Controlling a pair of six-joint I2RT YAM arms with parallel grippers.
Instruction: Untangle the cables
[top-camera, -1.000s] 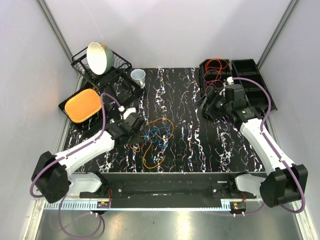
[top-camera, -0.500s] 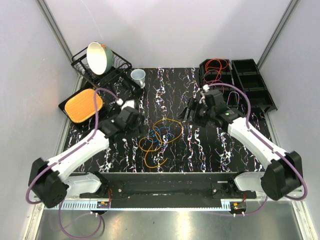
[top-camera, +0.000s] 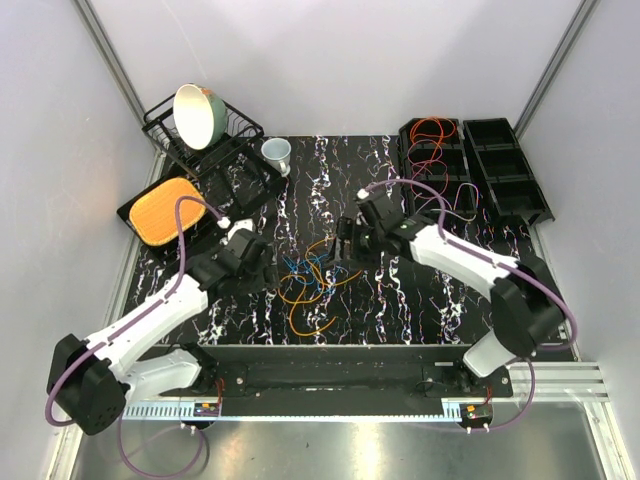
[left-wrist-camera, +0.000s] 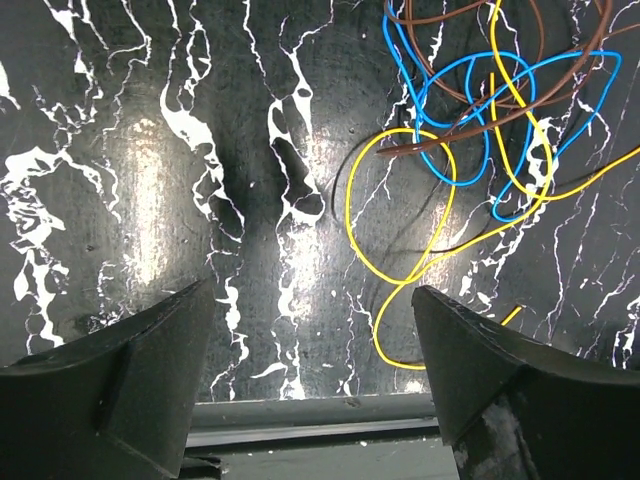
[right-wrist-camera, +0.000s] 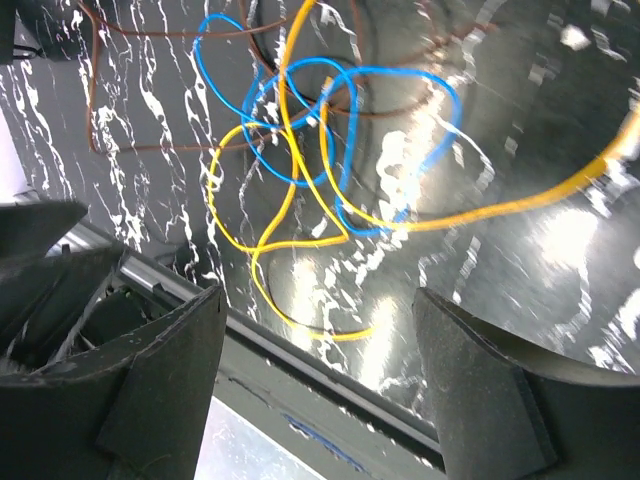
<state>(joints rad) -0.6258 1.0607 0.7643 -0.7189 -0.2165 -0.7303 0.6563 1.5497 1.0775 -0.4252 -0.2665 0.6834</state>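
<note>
The cables (top-camera: 312, 280) lie in one loose tangle on the black marbled table (top-camera: 400, 300), near the middle front. In the left wrist view a yellow cable (left-wrist-camera: 443, 232) loops under blue cable (left-wrist-camera: 470, 75) and brown cable (left-wrist-camera: 500, 60) strands at the upper right. My left gripper (top-camera: 262, 270) stands open just left of the tangle, with nothing between its fingers (left-wrist-camera: 110, 390). My right gripper (top-camera: 343, 248) hangs open over the tangle's right side. Below it are yellow cable (right-wrist-camera: 262, 235) and blue cable (right-wrist-camera: 300, 75) loops, untouched.
At the back left a dish rack (top-camera: 225, 140) holds a bowl (top-camera: 195, 115); a white cup (top-camera: 277, 152) stands beside it. An orange pad lies on a tray (top-camera: 165, 210) at the left. Black bins (top-camera: 500, 165) stand at the back right, one holding an orange cable (top-camera: 432, 130).
My left gripper opened and let go of the cable it pinched, drawing back a little. My right arm swung left from the bins to the tangle.
</note>
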